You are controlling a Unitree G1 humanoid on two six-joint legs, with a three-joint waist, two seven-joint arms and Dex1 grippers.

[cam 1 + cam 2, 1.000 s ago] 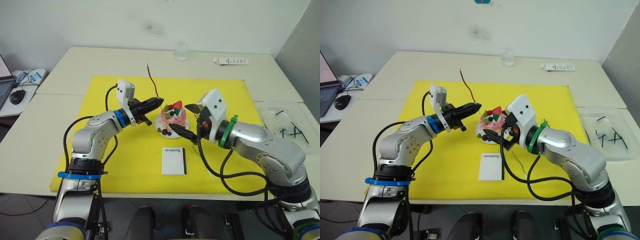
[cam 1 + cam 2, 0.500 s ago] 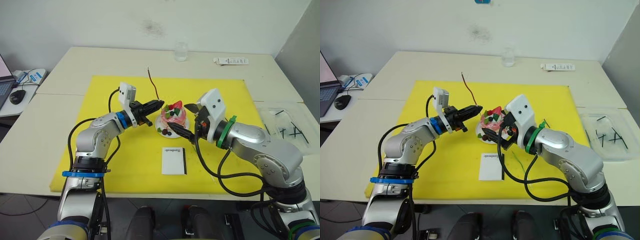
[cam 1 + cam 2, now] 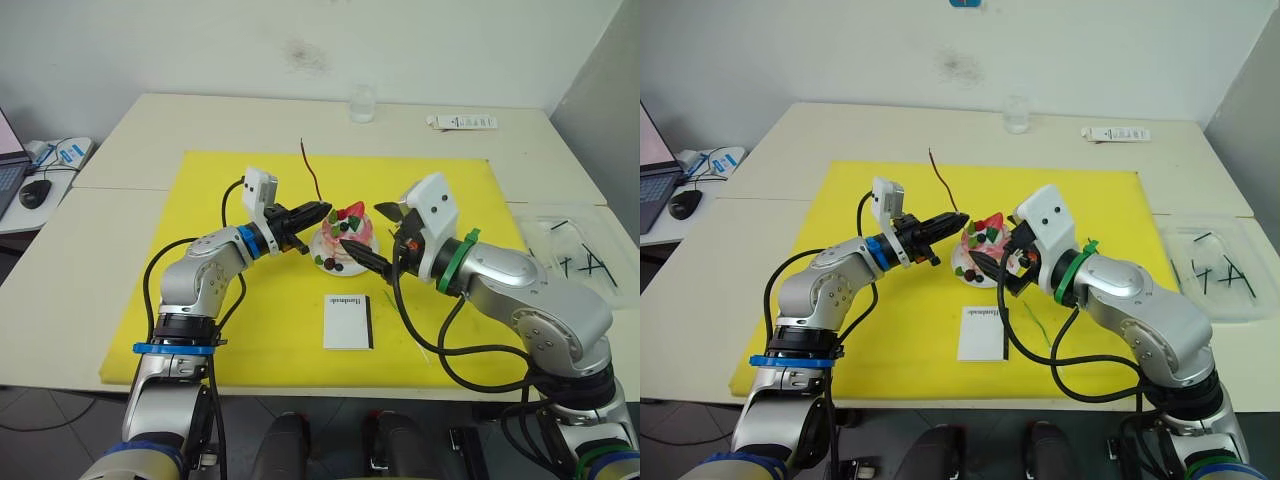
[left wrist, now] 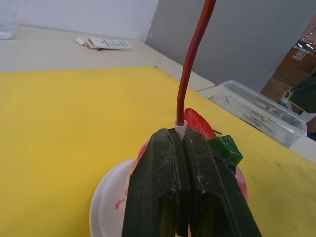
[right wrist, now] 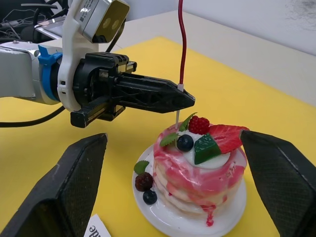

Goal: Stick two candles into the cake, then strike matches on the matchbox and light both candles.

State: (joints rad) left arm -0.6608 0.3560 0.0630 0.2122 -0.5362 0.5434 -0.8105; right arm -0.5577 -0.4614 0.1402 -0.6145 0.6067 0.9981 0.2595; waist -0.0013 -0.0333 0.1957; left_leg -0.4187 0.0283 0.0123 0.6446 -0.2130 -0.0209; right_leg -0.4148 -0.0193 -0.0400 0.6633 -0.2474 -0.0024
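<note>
Nearest us the matchbox (image 3: 348, 321) lies untouched. Beyond it, our right pincer (image 5: 173, 192) spreads wide around the cake (image 5: 200, 163); our left pincer (image 5: 183, 100) pinches the red-brown candle (image 5: 181, 44) just above it. No candle planted yet, lighting remains.

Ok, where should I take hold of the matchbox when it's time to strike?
The matchbox lies flat on the yellow mat, so come down from above. Probably pinch across its near and far edges. That keeps the fingers off the black strip along its right side, which stays free for striking.
</note>
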